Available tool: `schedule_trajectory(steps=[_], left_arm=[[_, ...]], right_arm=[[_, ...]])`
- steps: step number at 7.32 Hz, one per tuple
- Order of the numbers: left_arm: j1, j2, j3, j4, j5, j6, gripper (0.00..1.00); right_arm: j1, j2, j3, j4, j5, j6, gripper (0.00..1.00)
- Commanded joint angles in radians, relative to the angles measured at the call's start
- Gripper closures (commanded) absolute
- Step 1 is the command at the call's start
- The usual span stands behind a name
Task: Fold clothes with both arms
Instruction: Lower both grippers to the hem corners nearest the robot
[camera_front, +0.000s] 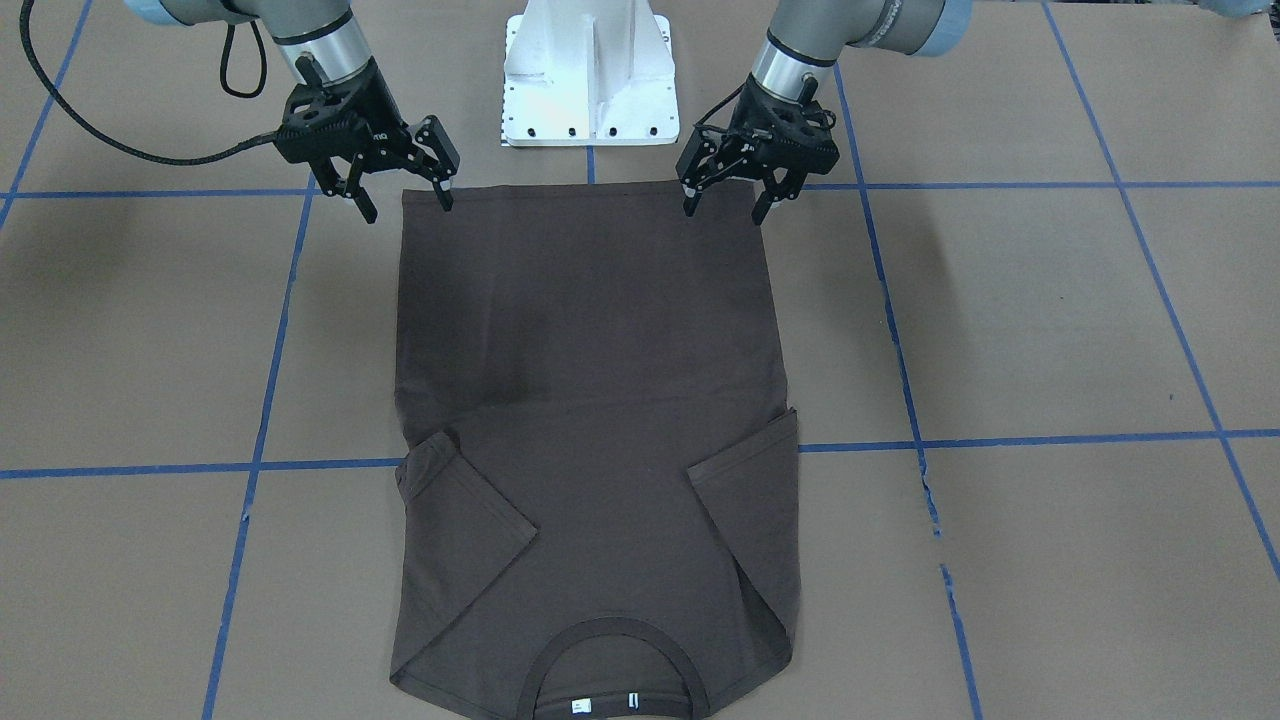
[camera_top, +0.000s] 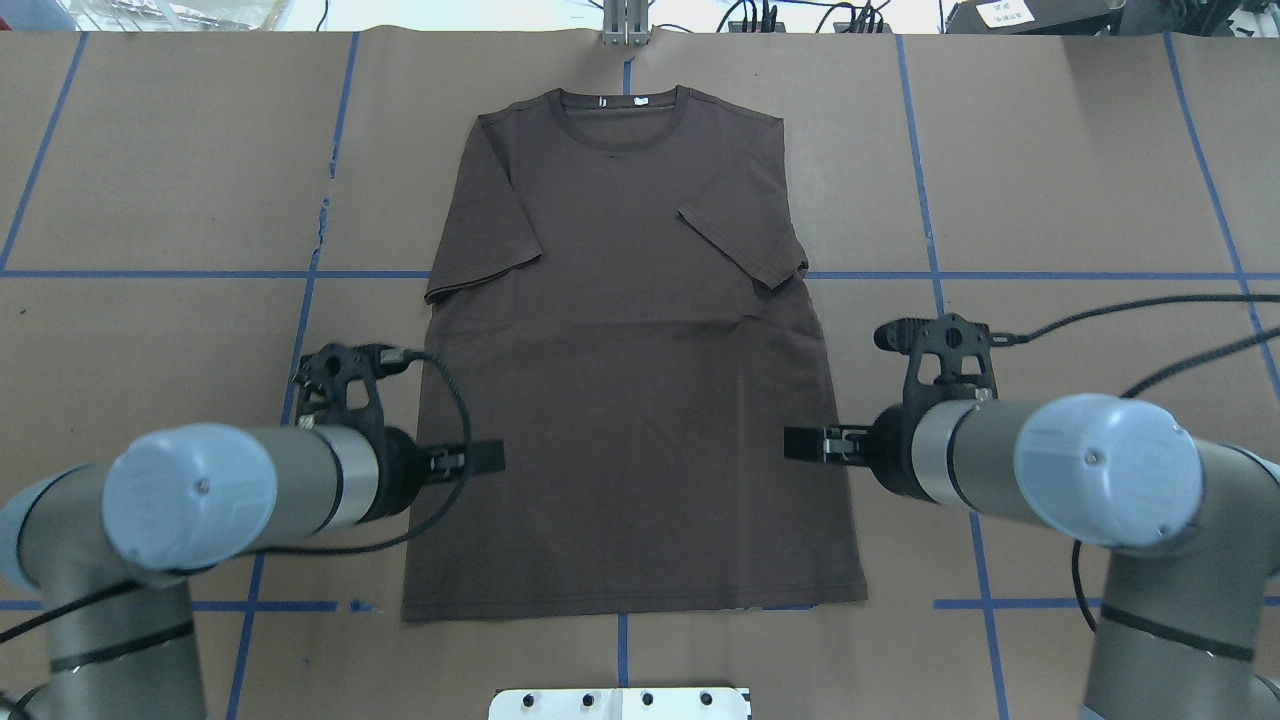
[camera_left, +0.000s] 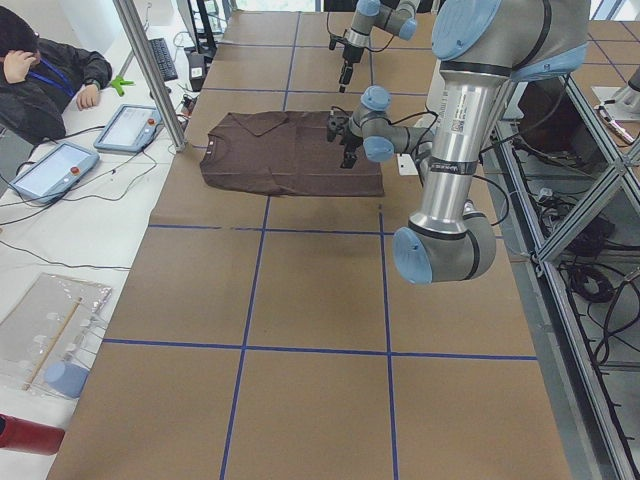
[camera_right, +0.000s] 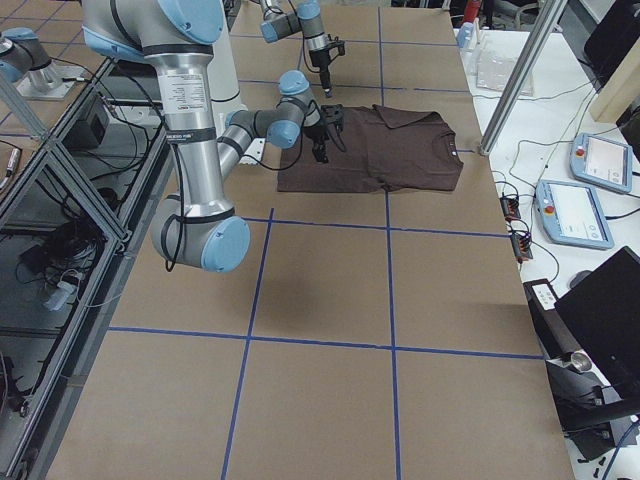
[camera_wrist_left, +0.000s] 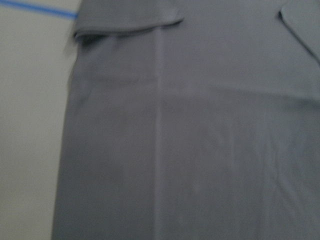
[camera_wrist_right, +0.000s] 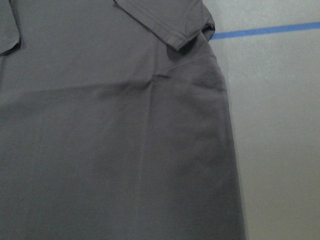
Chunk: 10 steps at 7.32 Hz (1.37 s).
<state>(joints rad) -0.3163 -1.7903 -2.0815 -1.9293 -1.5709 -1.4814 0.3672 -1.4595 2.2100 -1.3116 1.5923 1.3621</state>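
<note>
Partly cropped T-shirt (camera_front: 590, 400) collar (camera_front: 612, 630), wrist views blurred

A robotics lab: blue-taped paper-covered table (camera_left: 300, 300), aluminium framing (camera_left: 151, 72) (teach pendants (camera_left: 130, 127) alongside).

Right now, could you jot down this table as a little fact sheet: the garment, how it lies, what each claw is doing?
Garment: dark brown T-shirt, flat on the table
Sleeves: both folded inward over the body
Collar: at the end away from the grippers
Left gripper: open, empty, above the shirt's edge
Right gripper: open, empty, above the opposite edge
</note>
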Motion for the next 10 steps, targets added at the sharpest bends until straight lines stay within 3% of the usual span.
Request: schedule_trajectory(steps=[1, 2, 3, 10], left_arm=[[0.084, 0.095, -0.034, 0.001, 0.020, -0.057, 0.20], [0.123, 0.107, -0.023, 0.003, 0.022, -0.113, 0.38], [0.149, 0.114, -0.020, 0.004, 0.023, -0.137, 0.47], [0.197, 0.111, 0.020, 0.062, 0.025, -0.172, 0.55]], right_arm=[[-0.074, -0.061, 0.046, 0.000, -0.052, 0.043, 0.00], [-0.129, -0.079, 0.045, 0.002, -0.111, 0.081, 0.00], [-0.157, -0.082, 0.042, 0.044, -0.142, 0.098, 0.00], [-0.159, -0.084, 0.039, 0.048, -0.144, 0.098, 0.00]])
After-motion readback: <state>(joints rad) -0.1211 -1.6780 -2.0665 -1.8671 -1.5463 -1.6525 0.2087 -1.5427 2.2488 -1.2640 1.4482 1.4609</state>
